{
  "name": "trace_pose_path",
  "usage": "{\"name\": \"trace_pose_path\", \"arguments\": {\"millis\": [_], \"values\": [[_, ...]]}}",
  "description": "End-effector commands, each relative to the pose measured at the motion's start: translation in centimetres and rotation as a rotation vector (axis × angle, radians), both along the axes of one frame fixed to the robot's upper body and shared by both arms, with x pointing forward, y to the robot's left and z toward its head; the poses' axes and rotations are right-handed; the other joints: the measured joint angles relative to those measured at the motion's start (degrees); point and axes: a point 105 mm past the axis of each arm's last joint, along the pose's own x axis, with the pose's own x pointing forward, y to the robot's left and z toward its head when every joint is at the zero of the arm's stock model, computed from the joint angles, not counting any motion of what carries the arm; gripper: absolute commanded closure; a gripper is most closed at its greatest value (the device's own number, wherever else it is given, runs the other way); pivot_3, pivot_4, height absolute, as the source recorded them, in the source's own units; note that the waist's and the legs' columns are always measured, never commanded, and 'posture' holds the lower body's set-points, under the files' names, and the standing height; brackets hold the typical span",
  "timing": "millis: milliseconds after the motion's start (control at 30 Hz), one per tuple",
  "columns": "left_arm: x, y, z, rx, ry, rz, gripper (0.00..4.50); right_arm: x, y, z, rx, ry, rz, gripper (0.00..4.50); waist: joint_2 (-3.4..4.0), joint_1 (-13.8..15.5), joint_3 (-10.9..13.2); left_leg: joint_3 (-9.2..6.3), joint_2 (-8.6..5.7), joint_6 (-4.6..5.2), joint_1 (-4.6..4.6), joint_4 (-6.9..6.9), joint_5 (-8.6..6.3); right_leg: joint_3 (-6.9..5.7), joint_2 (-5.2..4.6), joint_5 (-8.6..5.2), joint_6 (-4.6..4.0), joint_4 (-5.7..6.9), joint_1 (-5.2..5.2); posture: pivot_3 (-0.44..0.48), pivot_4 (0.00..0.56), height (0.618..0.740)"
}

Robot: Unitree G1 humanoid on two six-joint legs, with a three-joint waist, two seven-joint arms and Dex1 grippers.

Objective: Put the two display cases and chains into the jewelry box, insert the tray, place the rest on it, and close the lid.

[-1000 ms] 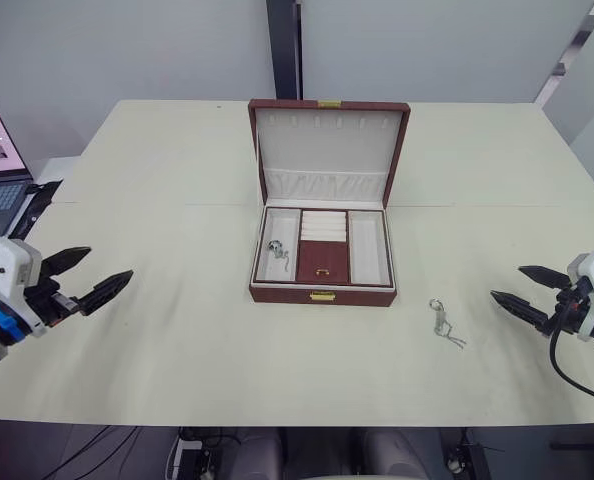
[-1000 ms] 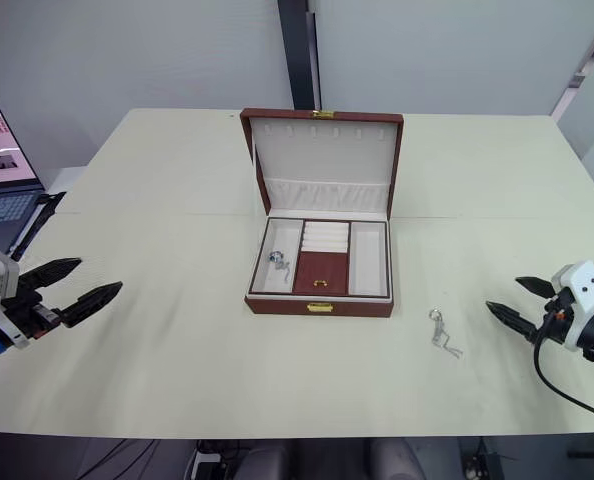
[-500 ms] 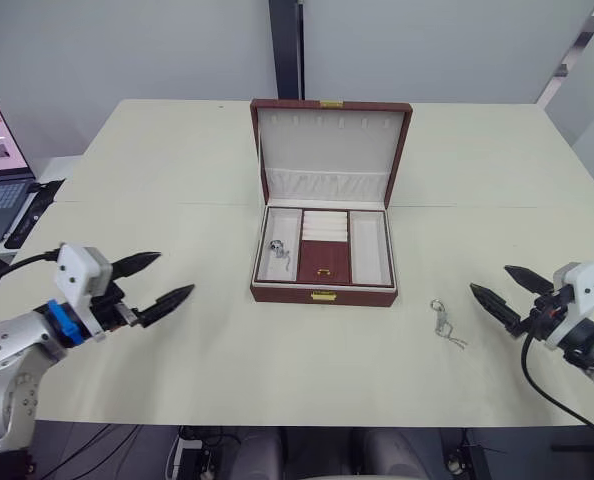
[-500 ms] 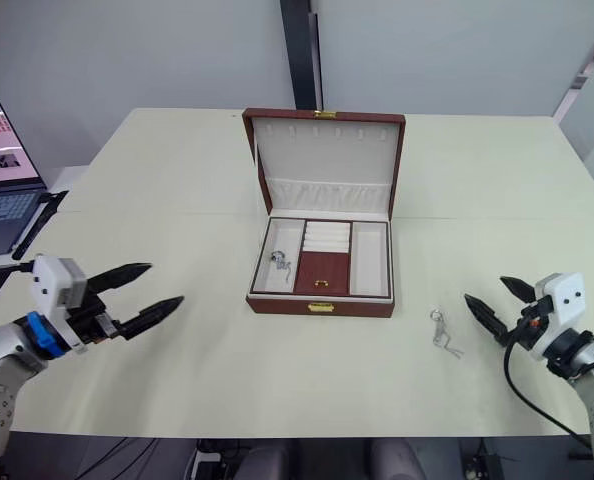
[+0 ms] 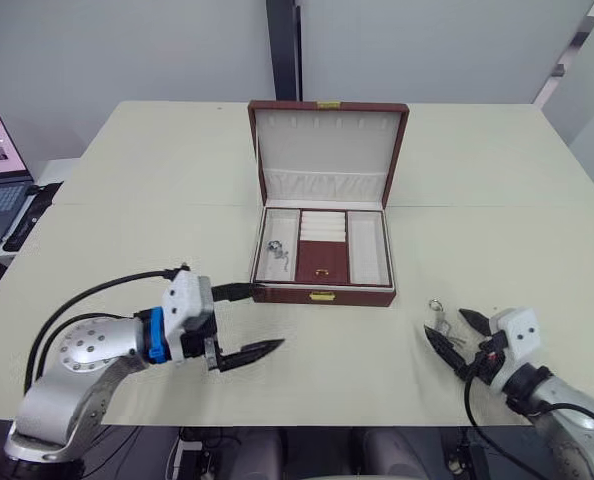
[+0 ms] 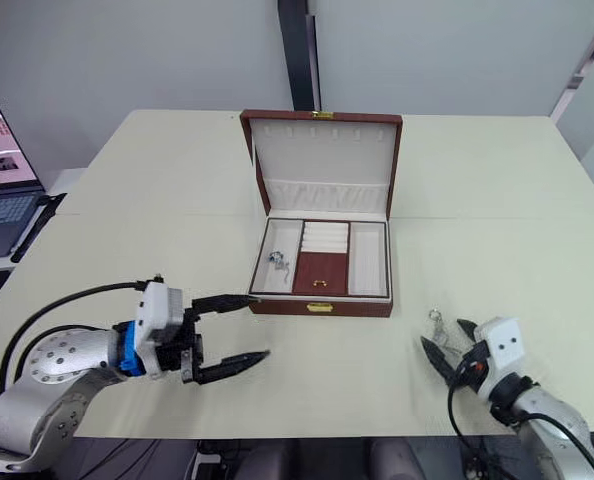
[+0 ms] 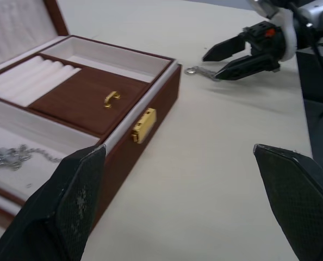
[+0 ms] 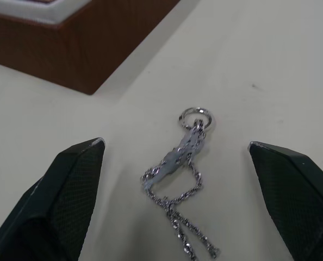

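Here, tangled silver chains (image 8: 180, 179) – ring topmost – lie between the spread right pincer (image 8: 178, 217) fingers

I note the jewelry box (image 5: 323, 293) is dark red wood-grain outside with a small gold clasp (image 5: 323, 295); its lid (image 5: 328, 149) is lined cream, pocket included. The tray (image 5: 324, 246) reads cream in its compartments, with a dark red centre flap (image 7: 88, 98) and gold tab. Silver chains: one (image 8: 179, 179) on the pale cream table (image 5: 157, 190), another (image 5: 277, 249) in the tray's left compartment. My left gripper (image 5: 249, 322) and right gripper (image 5: 453, 334) have black fingers on white housings; the left wrist shows a blue band.
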Motion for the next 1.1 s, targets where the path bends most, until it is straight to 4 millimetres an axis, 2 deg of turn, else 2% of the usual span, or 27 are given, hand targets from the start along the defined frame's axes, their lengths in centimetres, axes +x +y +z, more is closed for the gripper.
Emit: {"name": "trace_pose_path", "arguments": {"millis": [33,267,433,533,667,733,1100], "values": [[-0.7,-0.8,0.0,0.023,-0.054,-0.073,0.0,0.3,0.7,0.7,-0.026,-0.058,-0.007,0.02,0.0,0.0,0.0,-0.01,0.0,0.0,0.08,-0.05,0.0,-0.01,0.01,0.0,0.0,0.0,0.04,0.0,0.15,0.74],[-1.0,-1.3,-0.9,0.034,-0.08,-0.109,0.0,0.5,0.9,-0.8,-0.064,-0.026,-0.039,0.02,-0.02,0.0,0.0,0.02,0.0,0.0,0.16,-0.15,0.0,0.01,0.02,0.0,0.0,-0.03,0.08,0.0,0.15,0.74],[-1.0,-0.8,-1.8,0.029,-0.084,-0.101,0.0,-0.1,0.7,-2.3,-0.106,0.037,-0.031,0.02,-0.09,0.0,-0.1,0.03,0.01,0.0,0.26,-0.16,0.0,0.03,0.02,0.0,0.0,-0.03,0.15,0.0,0.15,0.74],[-1.0,-0.6,-2.1,0.027,-0.088,-0.1,0.0,-0.6,0.5,-3.1,-0.122,0.083,-0.037,0.62,-0.25,0.1,-0.2,-0.02,0.02,0.0,0.28,-0.16,0.0,-0.02,0.02,0.0,0.0,-0.05,0.2,0.0,0.15,0.74],[-0.7,-0.5,-2.1,0.023,-0.097,-0.097,0.0,-0.8,-0.3,-4.1,-0.167,0.131,-0.067,1.88,-0.48,0.1,-0.4,-0.05,0.02,0.0,0.31,-0.17,0.0,-0.05,0.02,0.0,0.0,-0.08,0.27,0.0,0.15,0.74],[-0.7,-0.3,-2.2,0.022,-0.097,-0.095,0.0,-0.9,-0.5,-4.3,-0.176,0.147,-0.075,2.33,-0.56,0.1,-0.5,-0.06,0.02,0.0,0.39,-0.17,0.0,-0.06,0.01,0.0,0.0,-0.11,0.37,0.0,0.15,0.74],[-0.2,0.1,-2.4,0.009,-0.11,-0.084,0.0,-0.3,-1.0,-3.7,-0.152,0.133,-0.103,4.26,-0.93,0.2,-0.9,-0.1,0.01,0.01,0.46,-0.18,-0.01,-0.1,0.0,0.0,0.0,-0.17,0.48,0.0,0.15,0.74]]}}
